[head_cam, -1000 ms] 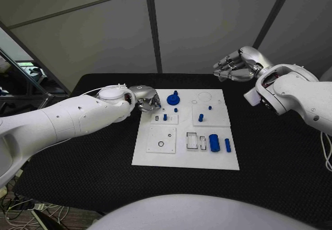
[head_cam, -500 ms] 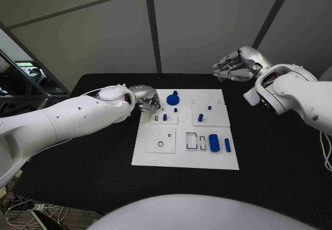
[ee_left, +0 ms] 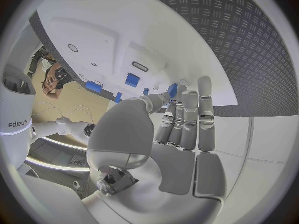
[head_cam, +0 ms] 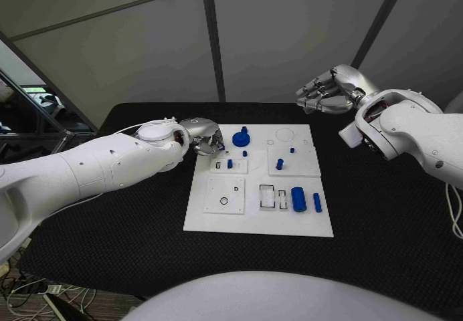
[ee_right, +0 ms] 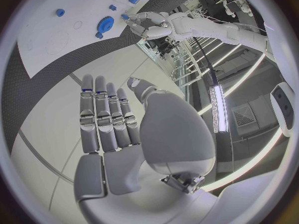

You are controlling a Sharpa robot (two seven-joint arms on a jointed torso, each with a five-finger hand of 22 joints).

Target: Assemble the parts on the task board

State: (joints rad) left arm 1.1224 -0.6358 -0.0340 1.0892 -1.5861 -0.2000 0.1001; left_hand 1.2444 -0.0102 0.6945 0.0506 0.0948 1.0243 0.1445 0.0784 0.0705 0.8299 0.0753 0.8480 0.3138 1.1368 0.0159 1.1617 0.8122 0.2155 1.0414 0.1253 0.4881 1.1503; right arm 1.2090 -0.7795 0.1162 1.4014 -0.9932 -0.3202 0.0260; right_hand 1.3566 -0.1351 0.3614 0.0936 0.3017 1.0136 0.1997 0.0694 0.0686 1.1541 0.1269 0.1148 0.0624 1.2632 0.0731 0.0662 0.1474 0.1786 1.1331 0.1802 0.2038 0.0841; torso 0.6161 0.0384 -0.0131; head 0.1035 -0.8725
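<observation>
1. Currently, judged from how things lie, the step in hand is a grasp: the left hand (head_cam: 205,143) sits at the far-left corner of the task board (head_cam: 220,224), just beside the blue round part (head_cam: 241,139), and that hand holds a small blue part, while the right hand carries nothing.
2. Left hand state: in the left wrist view its fingers (ee_left: 189,115) lie straight and side by side, with a small blue part between them and the thumb; closed on it. Whether a fingertip touches the round part cannot be told.
3. Right hand (head_cam: 326,92) is raised beyond the far-right corner of the board, well apart from it; its fingers (ee_right: 106,115) are extended and it holds nothing.
4. Next move, as a judgement: the left hand needs to align the small blue part it holds over a matching recess and put it in.
5. Board appearance: white plate in the middle of the black table (head_cam: 116,221), with raised square tiles and shallow recesses.
6. Parts on it: the round part with a knob at the far edge, small blue pegs (head_cam: 280,163) mid-board, and two blue cylinders (head_cam: 299,199) lying near the right edge beside empty rectangular slots.
</observation>
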